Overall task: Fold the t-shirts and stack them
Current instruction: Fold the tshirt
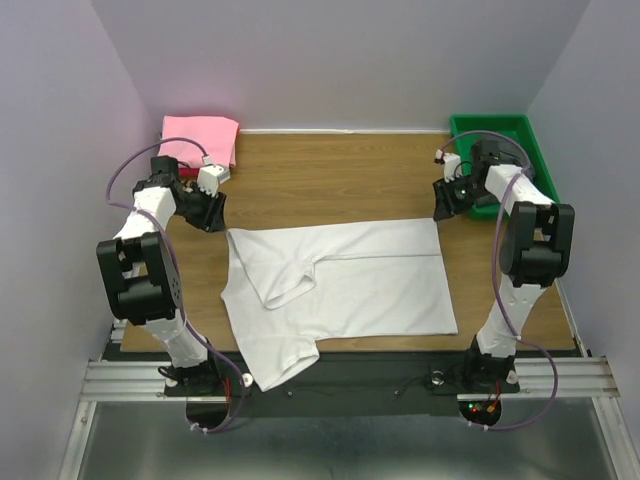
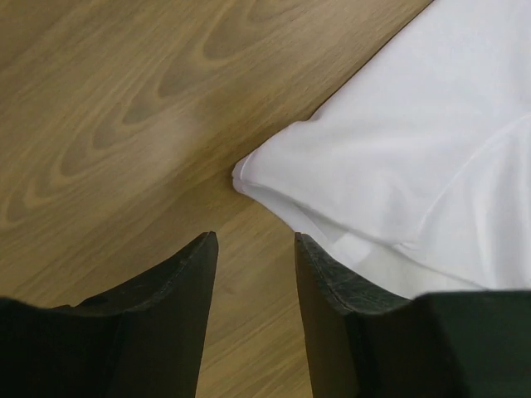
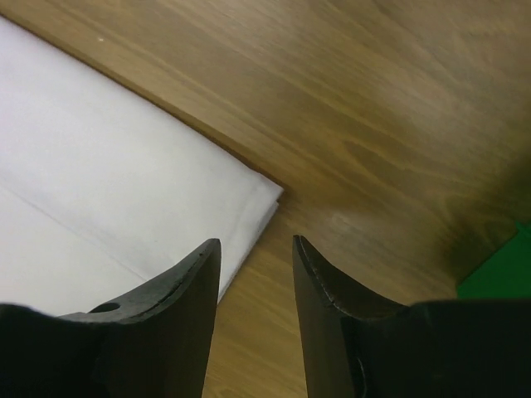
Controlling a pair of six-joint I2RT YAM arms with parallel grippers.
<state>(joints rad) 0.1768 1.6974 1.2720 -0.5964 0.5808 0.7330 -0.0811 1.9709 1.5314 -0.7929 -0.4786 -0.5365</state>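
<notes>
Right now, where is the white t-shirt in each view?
Top external: white t-shirt spread out in the centre.
Left wrist: white t-shirt at upper right, its corner pointing left.
Right wrist: white t-shirt on the left, its corner pointing right.
Shared landmark: the wooden table under it in all three.

L arm (image 1: 140, 275) / R arm (image 1: 530, 240): white links, black joint blocks
cables (image 1: 120, 175): purple, loop behind L pincer (image 1: 212, 212)
fingers (image 2: 178, 290): black, curved tips
</notes>
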